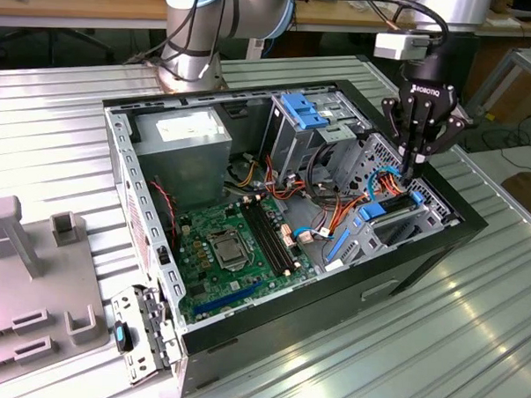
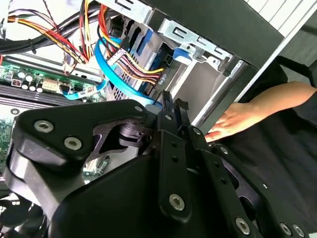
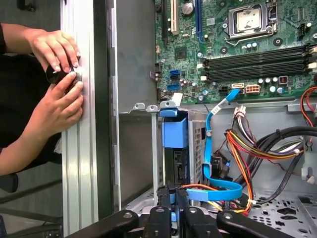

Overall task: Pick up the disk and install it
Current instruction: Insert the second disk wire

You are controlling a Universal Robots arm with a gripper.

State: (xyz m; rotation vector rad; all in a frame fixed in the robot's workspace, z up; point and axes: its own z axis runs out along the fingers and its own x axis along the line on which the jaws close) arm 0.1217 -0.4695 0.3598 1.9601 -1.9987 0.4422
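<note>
Black gripper [image 3: 172, 196] links crowd the foreground of both wrist views. Its fingers [image 3: 162, 194] are drawn close together and pinch a bright blue cable beside the disk [image 3: 174, 134].

A ribbed metal table [image 1: 435, 347] carries everything. On it lies an open computer case [image 1: 331, 316] that takes up the middle of the exterior view. The robot arm [image 1: 212, 12] rises behind the case at the upper middle of that frame. A grey fixture plate [image 1: 33, 277] with upright blocks sits at the lower left.

Inside the case, a green motherboard [image 1: 237, 242] covers the floor, and a grey power supply [image 1: 179, 151] stands at the upper left of the interior. The disk sits on edge in the drive bay at the exterior view's right. Its blue carrier is between the bay's metal walls — the gripper is directly above it.

A blue data cable [image 3: 218, 191] loops just beside the disk, next to orange, yellow and red wires [image 3: 247, 148].

Outside the case wall, a person's two hands [image 3: 59, 74] hold a small dark round object against the table's edge.
</note>
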